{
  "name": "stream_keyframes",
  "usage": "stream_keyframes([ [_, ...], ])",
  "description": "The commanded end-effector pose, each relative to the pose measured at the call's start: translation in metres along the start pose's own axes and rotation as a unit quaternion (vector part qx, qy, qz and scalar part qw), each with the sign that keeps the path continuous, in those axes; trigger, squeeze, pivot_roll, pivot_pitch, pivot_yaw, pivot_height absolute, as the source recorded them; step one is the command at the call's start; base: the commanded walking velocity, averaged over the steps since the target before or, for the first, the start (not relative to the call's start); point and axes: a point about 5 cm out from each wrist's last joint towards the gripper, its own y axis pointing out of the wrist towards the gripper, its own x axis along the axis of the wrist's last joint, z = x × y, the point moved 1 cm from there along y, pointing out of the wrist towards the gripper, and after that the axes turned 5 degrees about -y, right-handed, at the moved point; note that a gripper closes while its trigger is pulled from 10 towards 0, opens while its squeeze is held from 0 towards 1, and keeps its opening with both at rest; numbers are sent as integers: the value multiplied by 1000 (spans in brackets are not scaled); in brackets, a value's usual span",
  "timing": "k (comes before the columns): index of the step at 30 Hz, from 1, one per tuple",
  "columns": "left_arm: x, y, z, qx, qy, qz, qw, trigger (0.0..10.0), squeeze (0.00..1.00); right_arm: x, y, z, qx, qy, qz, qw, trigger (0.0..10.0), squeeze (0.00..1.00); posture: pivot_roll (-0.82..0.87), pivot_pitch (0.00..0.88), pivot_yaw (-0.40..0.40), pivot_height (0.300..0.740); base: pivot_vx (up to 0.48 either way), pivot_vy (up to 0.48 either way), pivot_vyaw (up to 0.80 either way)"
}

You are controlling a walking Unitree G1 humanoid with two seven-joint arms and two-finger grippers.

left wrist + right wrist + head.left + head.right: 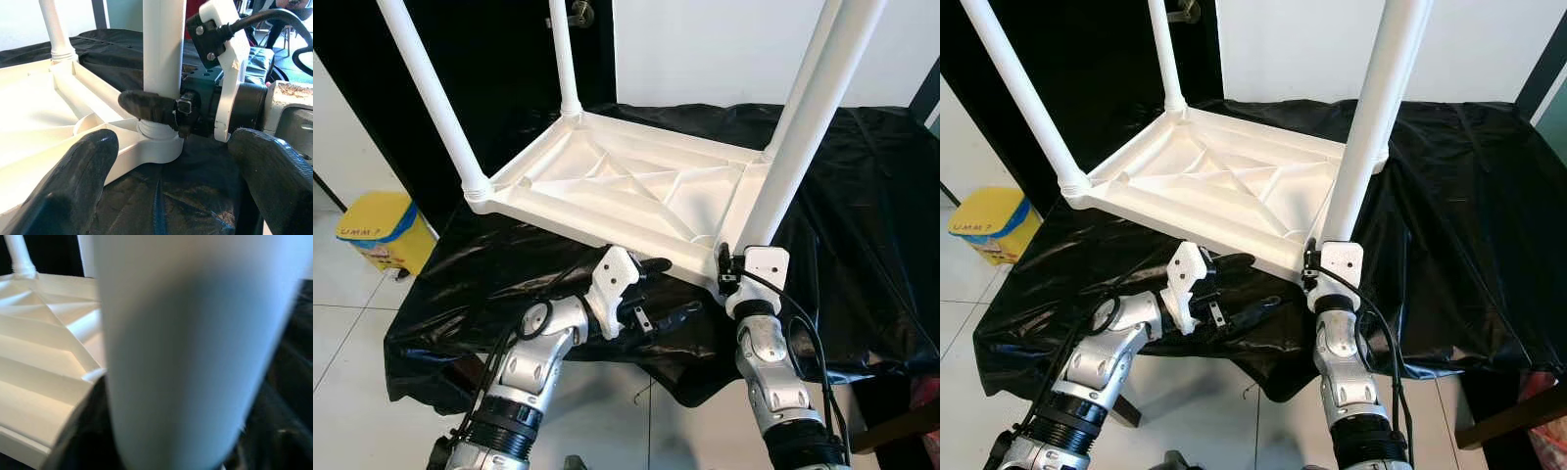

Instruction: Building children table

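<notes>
R gripper (161, 110) clamps table leg (164, 49) (near corner) — L gripper (661, 289) open.

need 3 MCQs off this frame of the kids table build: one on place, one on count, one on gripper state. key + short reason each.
1. Where does the upturned white tabletop lie?
A. on the black sheet
B. on the tiled floor
C. on the yellow bin

2. How many white legs stand up from the tabletop?
A. two
B. three
C. four

3. What is the right gripper doing?
A. hanging open beside the table
B. closed around the near right leg
C. holding the yellow bin

Key:
1 A, the ribbed underside faces up and the top face rests on the black sheet, with the yellow bin apart on the floor.
2 C, one leg rises from each corner.
3 B, its black finger presses on the near right leg just above the socket, while the left gripper is open and holds nothing.
</notes>
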Motion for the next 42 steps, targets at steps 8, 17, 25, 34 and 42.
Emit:
stream_keyframes([
  [8,0,-2,4,32,1,2,1000,10000,0,-5,-5,-11,6,16,-3,1000,10000,1000,-140,0,33,740,0,0,0],
  [17,1,-2,5,26,1,6,1000,10000,0,-2,-6,-22,101,23,-24,994,10000,0,-157,0,56,740,0,0,0],
  [25,2,-1,7,21,0,8,1000,10000,0,5,-6,-23,229,11,-39,973,10000,0,-177,0,78,740,0,0,0],
  [34,6,6,8,15,1,1,1000,10000,0,10,9,-20,345,-29,-35,937,10000,0,-180,0,80,740,0,0,0],
  [42,6,2,10,21,2,0,1000,10000,0,0,6,-27,370,-41,-13,928,0,0,-165,0,65,740,0,0,0],
])
